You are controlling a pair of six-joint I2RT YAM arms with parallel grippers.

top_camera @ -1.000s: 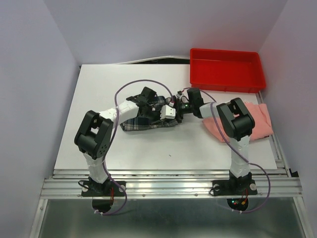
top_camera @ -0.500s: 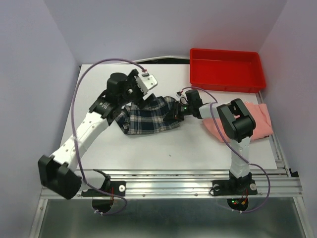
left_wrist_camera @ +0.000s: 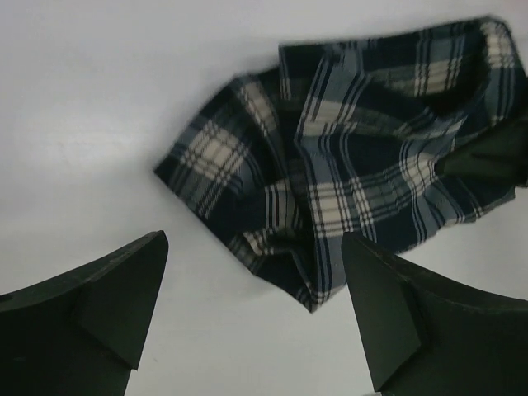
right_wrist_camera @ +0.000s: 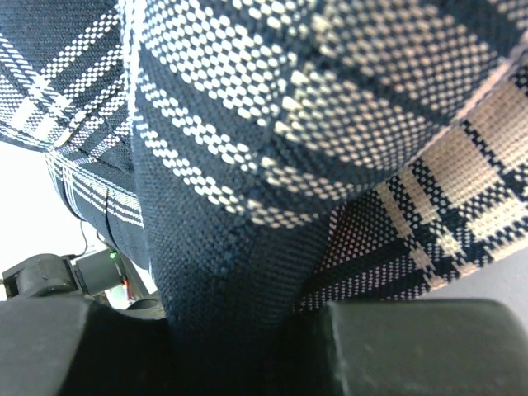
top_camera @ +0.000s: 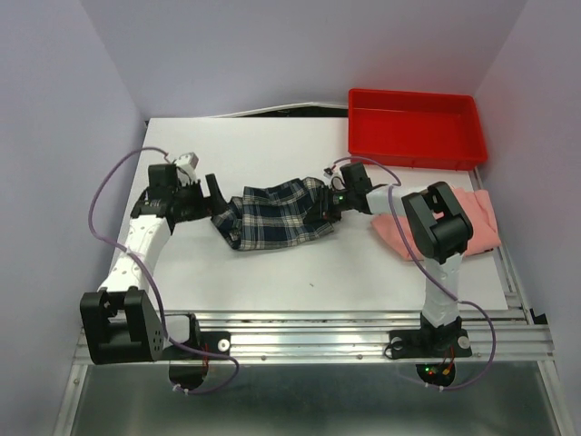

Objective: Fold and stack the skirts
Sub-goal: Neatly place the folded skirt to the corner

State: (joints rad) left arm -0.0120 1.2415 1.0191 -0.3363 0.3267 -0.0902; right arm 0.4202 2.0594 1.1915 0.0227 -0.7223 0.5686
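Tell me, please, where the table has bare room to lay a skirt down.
Free: the near strip between the plaid skirt and the front edge; the far patch left of the red tray. Crowded: the right side, under the pink skirt.

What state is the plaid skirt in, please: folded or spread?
Loosely bunched, not neatly folded: the plaid skirt lies rumpled with uneven overlapping layers.

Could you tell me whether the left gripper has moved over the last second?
Yes. The left gripper has left the plaid skirt and drawn back leftward, away from the red tray, and now stands open beside the cloth's left end.
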